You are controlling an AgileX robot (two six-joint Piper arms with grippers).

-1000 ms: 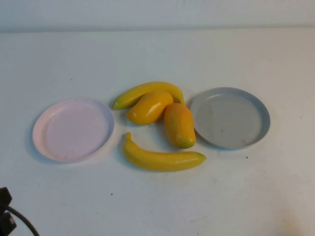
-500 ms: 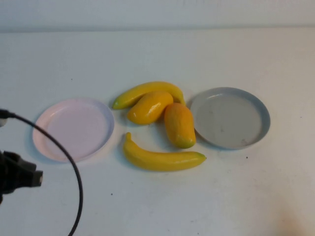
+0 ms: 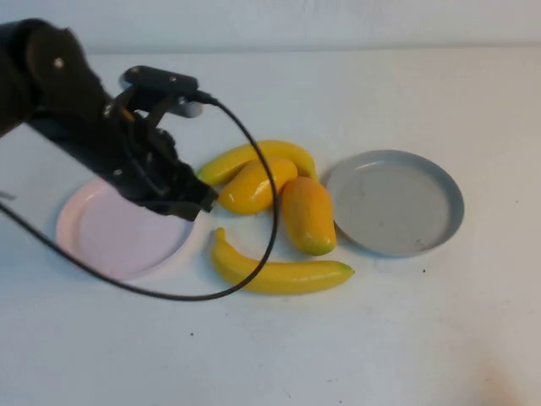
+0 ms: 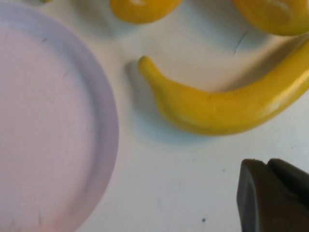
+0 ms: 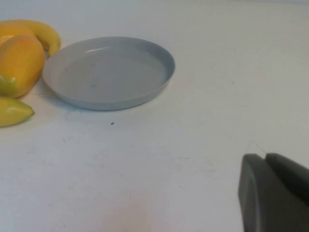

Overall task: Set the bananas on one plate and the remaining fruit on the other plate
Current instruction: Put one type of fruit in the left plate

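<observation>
High camera looked down on the table [image 3: 380, 338]; both wrist cameras sat low and close, sharing its near banana [image 3: 279, 272] [image 4: 217, 108].

Bananas: near banana [image 3: 279, 272] smooth glossy plastic-looking skin w/ soft highlights; far banana [image 3: 254, 158] same sheen. Two mango-like fruits [image 3: 308, 214], [image 3: 258, 184] glossy, waxy-smooth, bright glints on top. Grey plate [image 3: 396, 202] smooth, semi-matt, plastic-looking, faint shine at rim. Pink plate [image 3: 118, 233] matt-ish, fine scuff lines on its floor in left wrist view. Table [image 3: 380, 338] white, matt, few dark specks. Left gripper [image 3: 182, 199], above pink plate's rim: matt black, hard-looking; black cable [image 3: 272, 203] smooth, rubbery. Right gripper [image 5: 273, 191]: matt dark finger, table beneath it.
</observation>
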